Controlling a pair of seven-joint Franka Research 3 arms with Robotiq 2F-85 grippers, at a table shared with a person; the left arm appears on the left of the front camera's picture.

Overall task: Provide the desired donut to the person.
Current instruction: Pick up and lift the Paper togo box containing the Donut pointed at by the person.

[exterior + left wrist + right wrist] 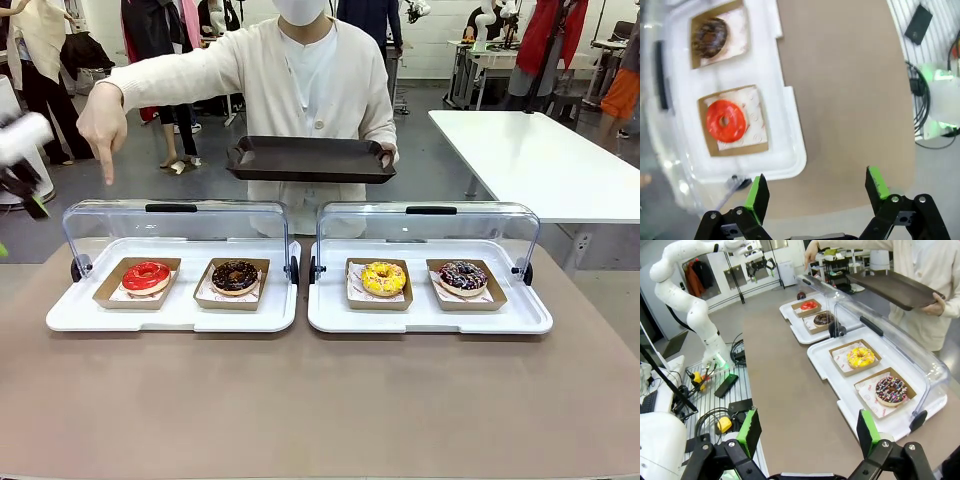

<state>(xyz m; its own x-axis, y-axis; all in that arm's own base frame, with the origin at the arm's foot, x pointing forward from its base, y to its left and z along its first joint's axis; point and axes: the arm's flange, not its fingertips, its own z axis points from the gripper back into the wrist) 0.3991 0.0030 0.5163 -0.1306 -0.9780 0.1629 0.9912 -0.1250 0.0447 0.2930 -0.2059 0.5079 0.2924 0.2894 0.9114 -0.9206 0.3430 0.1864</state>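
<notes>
Your left claw [815,192] and right claw [807,427] are both spread, holding nothing. On the table [300,400], the red donut [146,276] sits left of centre in a white case [70,318]. Beyond it, the person [310,90] holds a dark tray [310,160] and points one hand [103,125] downward at upper left.

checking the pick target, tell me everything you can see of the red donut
The red donut is a ring with glossy red icing over a pale base, lying flat on white paper in a brown cardboard tray. It sits at the left end of the left white display case, whose clear lid stands raised; nothing grips it.
</notes>
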